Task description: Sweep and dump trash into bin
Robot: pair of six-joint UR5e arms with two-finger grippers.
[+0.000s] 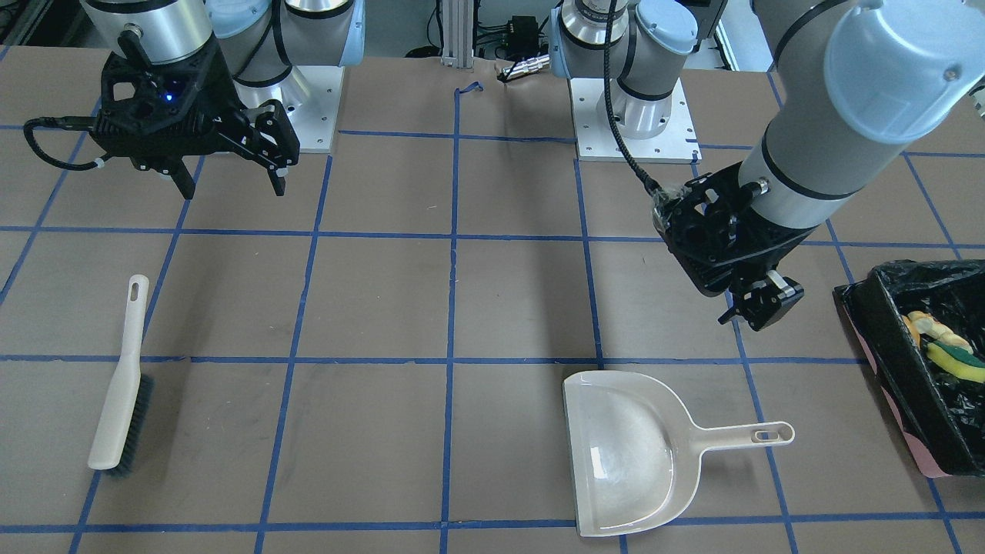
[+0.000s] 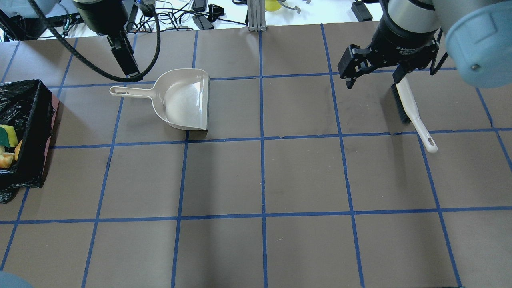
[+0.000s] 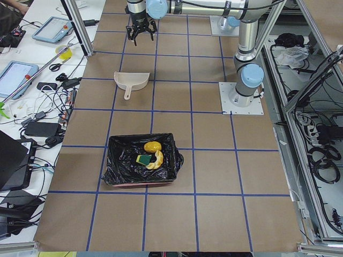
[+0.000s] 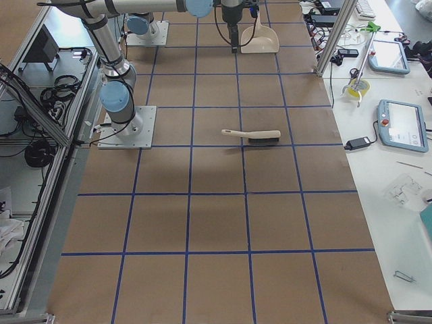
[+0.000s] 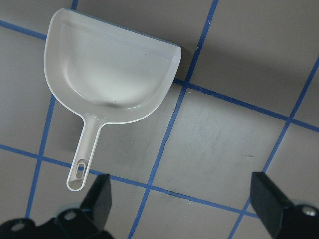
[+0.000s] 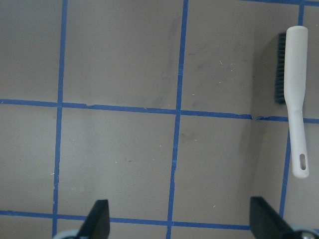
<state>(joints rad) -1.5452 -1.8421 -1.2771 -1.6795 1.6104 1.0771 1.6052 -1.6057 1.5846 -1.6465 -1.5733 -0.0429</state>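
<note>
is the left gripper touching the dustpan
Apart. The front-facing view shows the left gripper hanging clear of the dustpan, a strip of table between them; the left wrist view sees the dustpan lying below its open jaws.

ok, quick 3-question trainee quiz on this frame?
1. Fill in: the left hand and the right hand are both ___ (open or shut).
2. True or false: the dustpan holds trash.
3. Where is the sponge? A) in the dustpan B) in the bin C) in the left hand

Key: 1 open. 2 false, it is empty. 3 B.
</note>
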